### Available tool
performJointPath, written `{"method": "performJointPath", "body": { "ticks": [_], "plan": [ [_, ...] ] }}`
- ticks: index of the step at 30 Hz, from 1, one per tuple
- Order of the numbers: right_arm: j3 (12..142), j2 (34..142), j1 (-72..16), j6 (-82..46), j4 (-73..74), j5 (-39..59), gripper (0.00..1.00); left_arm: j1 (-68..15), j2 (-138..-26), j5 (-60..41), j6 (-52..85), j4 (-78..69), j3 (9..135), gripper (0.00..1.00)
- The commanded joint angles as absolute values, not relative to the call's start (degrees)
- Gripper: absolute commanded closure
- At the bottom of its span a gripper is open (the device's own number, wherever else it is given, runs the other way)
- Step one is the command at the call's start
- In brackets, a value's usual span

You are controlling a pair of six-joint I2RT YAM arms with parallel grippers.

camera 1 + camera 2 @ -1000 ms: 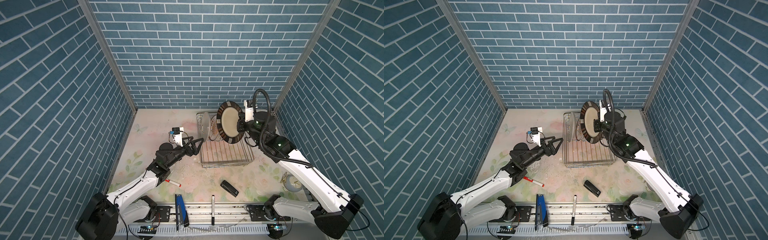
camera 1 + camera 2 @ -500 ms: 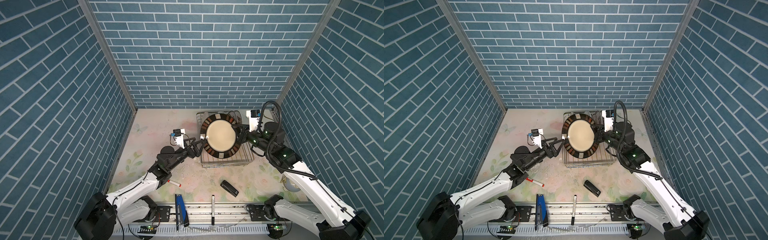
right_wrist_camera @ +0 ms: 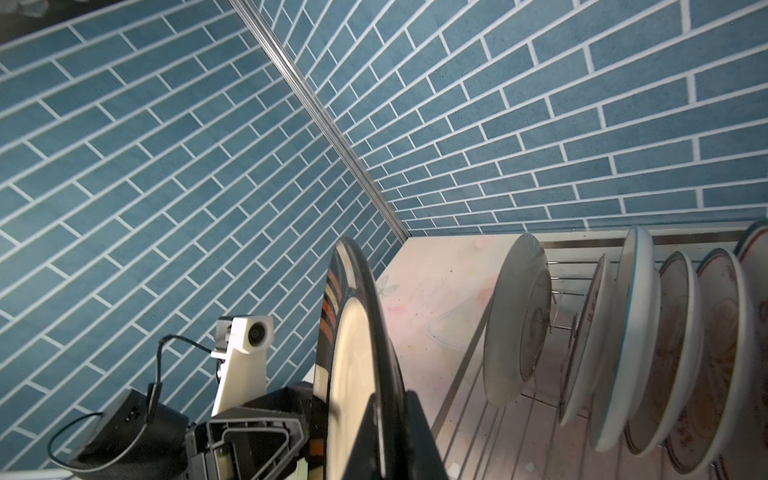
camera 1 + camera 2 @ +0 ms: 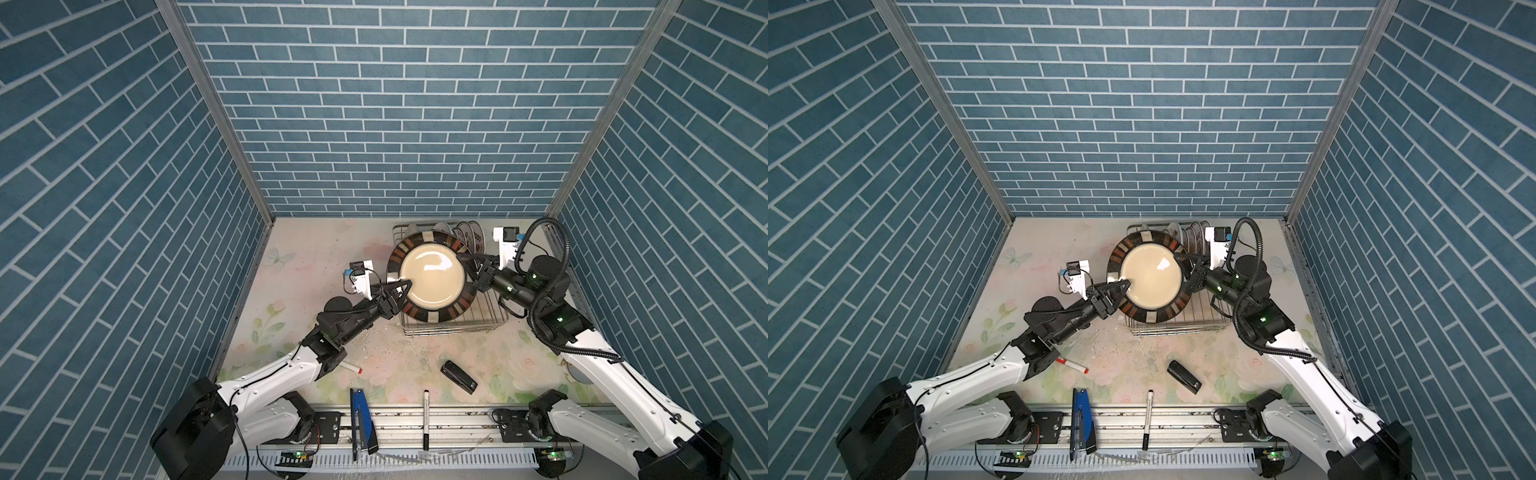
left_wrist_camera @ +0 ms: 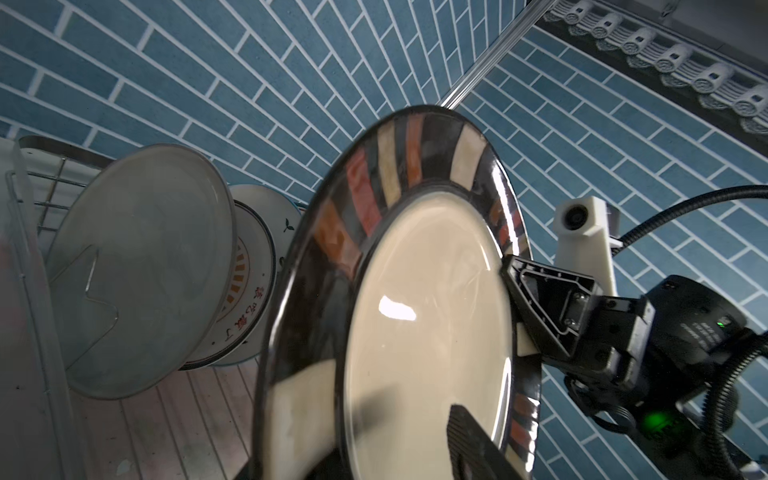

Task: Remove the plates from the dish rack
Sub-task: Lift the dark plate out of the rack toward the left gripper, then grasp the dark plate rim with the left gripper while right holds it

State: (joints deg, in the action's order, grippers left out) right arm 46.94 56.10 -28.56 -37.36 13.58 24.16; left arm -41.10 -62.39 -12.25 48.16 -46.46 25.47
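Note:
A large plate point(image 4: 432, 282) point(image 4: 1152, 278) with a dark striped rim and a cream centre hangs tilted above the dish rack point(image 4: 457, 328) point(image 4: 1175, 328). My right gripper point(image 4: 467, 272) point(image 3: 395, 436) is shut on its right rim. On the opposite side my left gripper point(image 4: 405, 291) point(image 5: 386, 457) straddles the left rim. One ribbed finger point(image 5: 469, 440) hovers over the cream face and throws a separate shadow; its partner is hidden behind the plate. Several more plates point(image 4: 469, 239) point(image 3: 623, 332) stand upright in the back of the rack, among them an orange sunburst one point(image 5: 249, 270).
On the floral tabletop in front of the rack lie a black stapler point(image 4: 458, 377) and a red-tipped marker point(image 4: 351, 368). A black marker point(image 4: 426, 419) and a blue tool point(image 4: 359, 419) rest on the front rail. Blue brick walls close in on three sides.
My right gripper carried the striped plate from upright at the rack's back down and left, turning its face upward. My left gripper barely moved as the plate's left rim came to it, and its jaws narrowed.

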Motion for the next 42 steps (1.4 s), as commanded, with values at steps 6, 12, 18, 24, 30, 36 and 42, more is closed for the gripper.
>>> {"method": "performJointPath", "body": {
  "ticks": [6,12,18,24,30,36,42],
  "plan": [
    [47.2,62.3,-25.1,-52.6,34.5,32.7,1.0,-41.4,-57.3,-13.8,49.5,-47.1,24.1,0.61],
    [47.3,64.8,-25.1,-53.0,34.5,33.7,1.0,-41.4,-57.4,-11.9,49.5,-46.6,23.9,0.65],
    [46.5,66.0,-25.1,-52.8,35.6,34.0,1.0,-41.3,-60.3,-12.0,49.8,-47.7,25.4,0.72],
    [46.3,66.0,-25.1,-51.3,34.5,33.8,1.0,-41.3,-60.6,-10.9,50.5,-48.7,24.8,0.83],
    [46.8,67.5,-25.2,-49.5,32.7,36.7,1.0,-41.3,-62.2,-11.1,51.2,-49.5,25.2,0.91],
    [46.3,69.6,-25.2,-49.3,33.5,38.3,1.0,-41.3,-64.0,-10.3,51.9,-50.8,25.4,1.0],
    [46.3,71.0,-25.2,-49.0,32.7,39.6,0.84,-41.4,-64.7,-9.0,53.3,-55.2,24.0,1.0]
  ]
}}
